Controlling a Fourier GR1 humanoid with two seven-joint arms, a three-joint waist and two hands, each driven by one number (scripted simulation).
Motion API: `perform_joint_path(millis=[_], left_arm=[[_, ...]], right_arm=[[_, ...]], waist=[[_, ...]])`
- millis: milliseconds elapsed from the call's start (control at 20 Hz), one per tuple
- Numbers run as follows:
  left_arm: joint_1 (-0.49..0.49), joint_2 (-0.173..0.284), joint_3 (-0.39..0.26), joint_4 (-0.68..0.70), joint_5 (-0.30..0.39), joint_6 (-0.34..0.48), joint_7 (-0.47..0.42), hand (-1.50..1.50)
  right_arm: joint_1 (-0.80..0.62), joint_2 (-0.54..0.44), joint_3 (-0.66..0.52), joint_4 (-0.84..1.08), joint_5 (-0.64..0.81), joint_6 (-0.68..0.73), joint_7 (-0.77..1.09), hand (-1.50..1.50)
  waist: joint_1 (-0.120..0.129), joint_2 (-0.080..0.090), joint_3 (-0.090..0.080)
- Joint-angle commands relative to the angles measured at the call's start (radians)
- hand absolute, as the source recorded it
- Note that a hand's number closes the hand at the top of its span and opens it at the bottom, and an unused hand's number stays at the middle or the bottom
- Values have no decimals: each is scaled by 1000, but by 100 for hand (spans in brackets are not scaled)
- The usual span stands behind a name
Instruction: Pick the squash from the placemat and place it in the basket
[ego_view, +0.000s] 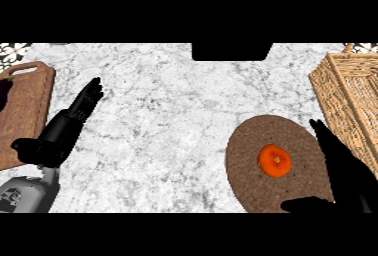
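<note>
An orange squash (274, 160) lies near the middle of a round brown placemat (255, 145) at the lower right of the counter. A woven wicker basket (353, 95) stands at the right edge, just beyond the placemat. My right hand (343, 167) is open, its straight fingers stretched along the placemat's right side and its thumb low at the placemat's near edge; it is beside the squash and not touching it. My left hand (70, 122) rests open at the left, fingers pointing up.
A brown wooden cutting board (26, 107) lies at the left edge with a dark object (4, 92) on its far left. A black block (232, 51) sits at the counter's back edge. White marble counter fills the middle.
</note>
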Motion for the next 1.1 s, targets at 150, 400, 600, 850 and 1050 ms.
perform_joint_path(millis=[150,400,600,850,1050], left_arm=[[-55,-45,66,115,-31,-71,-47,0],[-78,-44,100,40,-39,-89,52,0],[59,-105,74,-63,-109,-79,18,0],[59,-131,110,-19,-134,-114,-26,0],[48,-103,145,-56,-114,-141,18,0]], right_arm=[[-28,87,12,100,90,-24,-66,-150],[45,64,-72,67,23,-29,-209,-150],[-32,152,-46,101,87,13,-146,-150],[5,171,-33,74,147,54,-117,-150],[-10,144,-63,126,140,99,-140,-150]], waist=[[-2,1,0],[-4,0,0],[3,0,0],[1,0,0],[4,0,0]])
